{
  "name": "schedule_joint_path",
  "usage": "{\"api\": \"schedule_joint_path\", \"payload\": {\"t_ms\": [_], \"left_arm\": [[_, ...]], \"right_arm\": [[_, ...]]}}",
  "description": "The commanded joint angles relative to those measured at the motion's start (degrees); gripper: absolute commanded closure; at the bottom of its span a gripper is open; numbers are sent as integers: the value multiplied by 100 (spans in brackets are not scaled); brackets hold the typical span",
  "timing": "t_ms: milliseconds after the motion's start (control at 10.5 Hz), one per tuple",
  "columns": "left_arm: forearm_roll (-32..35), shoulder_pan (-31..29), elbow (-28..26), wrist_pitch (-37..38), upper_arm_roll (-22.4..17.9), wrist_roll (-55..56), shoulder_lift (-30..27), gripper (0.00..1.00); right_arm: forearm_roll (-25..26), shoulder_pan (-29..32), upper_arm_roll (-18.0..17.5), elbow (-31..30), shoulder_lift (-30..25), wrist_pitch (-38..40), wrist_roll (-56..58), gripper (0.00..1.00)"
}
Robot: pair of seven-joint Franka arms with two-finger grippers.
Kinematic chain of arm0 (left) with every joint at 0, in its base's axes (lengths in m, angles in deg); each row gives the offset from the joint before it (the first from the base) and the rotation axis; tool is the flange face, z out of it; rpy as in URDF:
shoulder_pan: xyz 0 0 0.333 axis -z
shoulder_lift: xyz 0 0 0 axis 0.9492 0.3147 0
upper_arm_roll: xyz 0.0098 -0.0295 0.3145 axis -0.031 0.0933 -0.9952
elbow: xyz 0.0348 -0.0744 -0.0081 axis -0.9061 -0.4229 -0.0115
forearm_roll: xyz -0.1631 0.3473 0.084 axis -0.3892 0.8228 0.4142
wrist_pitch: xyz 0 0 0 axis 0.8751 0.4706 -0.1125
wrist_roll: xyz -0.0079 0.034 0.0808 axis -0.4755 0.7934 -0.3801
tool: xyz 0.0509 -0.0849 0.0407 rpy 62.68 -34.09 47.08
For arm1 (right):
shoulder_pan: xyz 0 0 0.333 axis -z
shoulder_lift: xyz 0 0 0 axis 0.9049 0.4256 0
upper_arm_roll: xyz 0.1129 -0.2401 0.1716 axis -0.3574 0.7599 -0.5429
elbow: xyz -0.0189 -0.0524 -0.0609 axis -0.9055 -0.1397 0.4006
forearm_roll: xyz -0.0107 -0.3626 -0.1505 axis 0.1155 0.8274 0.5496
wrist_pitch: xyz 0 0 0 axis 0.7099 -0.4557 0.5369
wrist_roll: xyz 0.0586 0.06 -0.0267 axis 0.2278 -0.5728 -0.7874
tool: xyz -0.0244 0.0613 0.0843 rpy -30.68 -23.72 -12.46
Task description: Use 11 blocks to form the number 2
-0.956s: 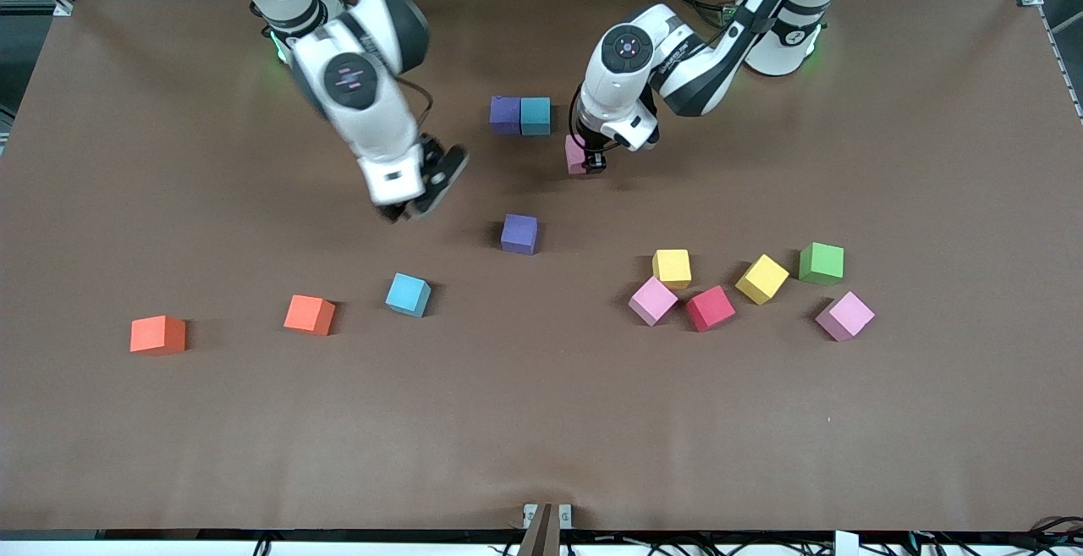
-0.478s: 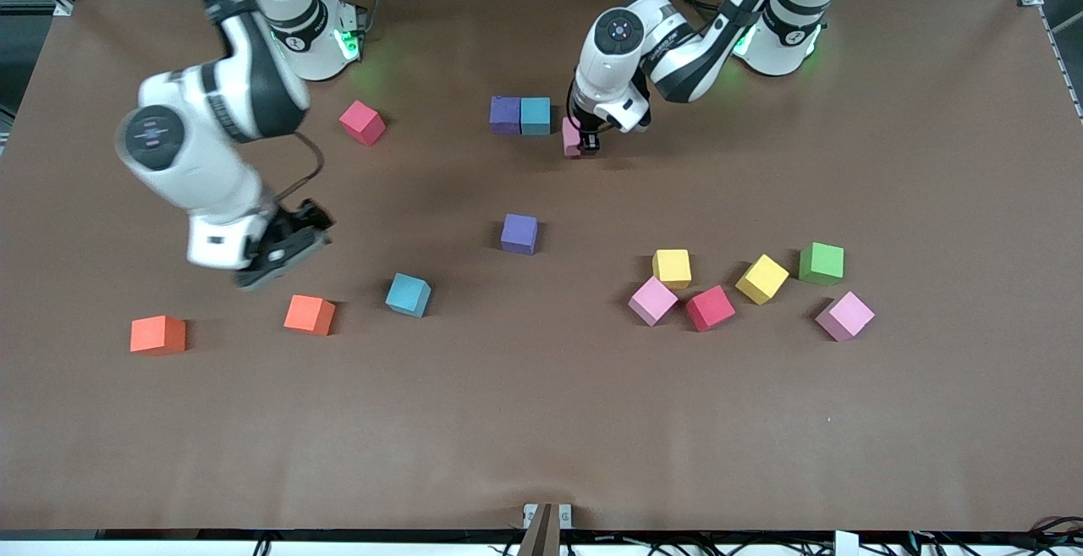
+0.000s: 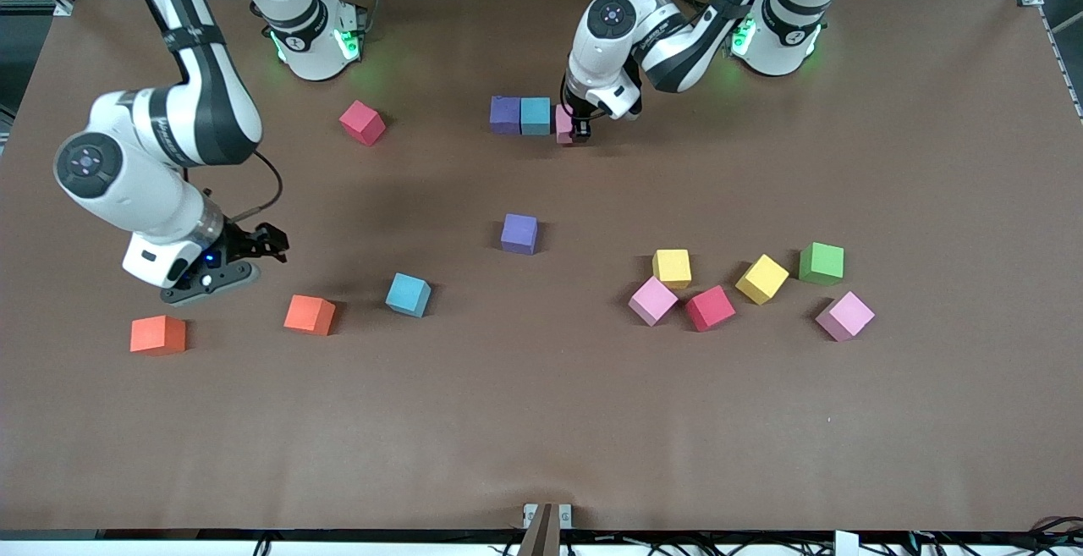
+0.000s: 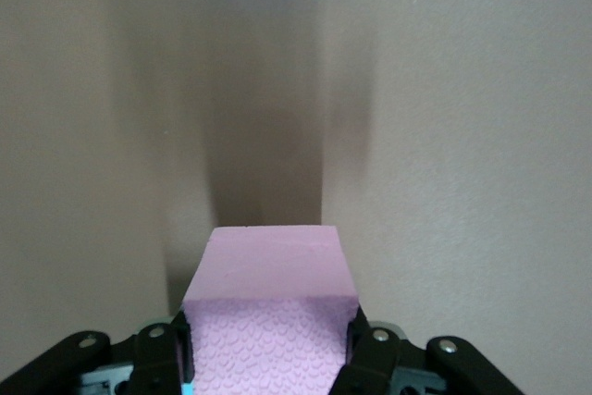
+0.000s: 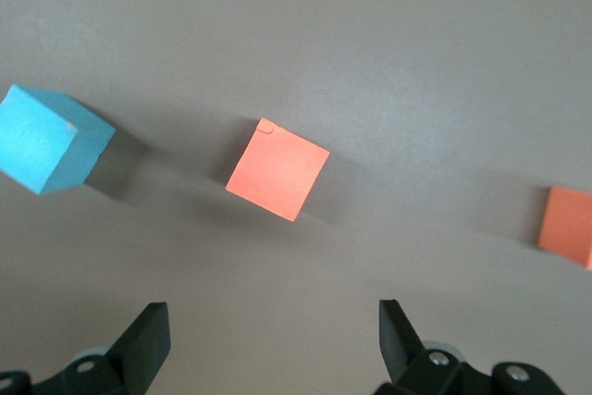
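Brown surface: it carries every loose cube.
Row begun: purple cube touching blue cube.
My left gripper: jaws clamped on the pink cube, just beside the blue one.
My right gripper: jaws wide, empty, over an orange cube.
Handling: looks light, slightly soft foam; I hold flat opposite faces.
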Motion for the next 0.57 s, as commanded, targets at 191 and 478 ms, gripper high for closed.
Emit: {"api": "schedule_joint_path", "payload": {"t_ms": [191,478], "left_arm": [[-67,126,-100,-170,31,61,29,70],[-67,222,-109,-423,31,61,170,69]], "right_arm": [[-461,-225,-58,378,516,-167,-659,0],[-452,-313,-49,326,569,-132,-650,0]]}}
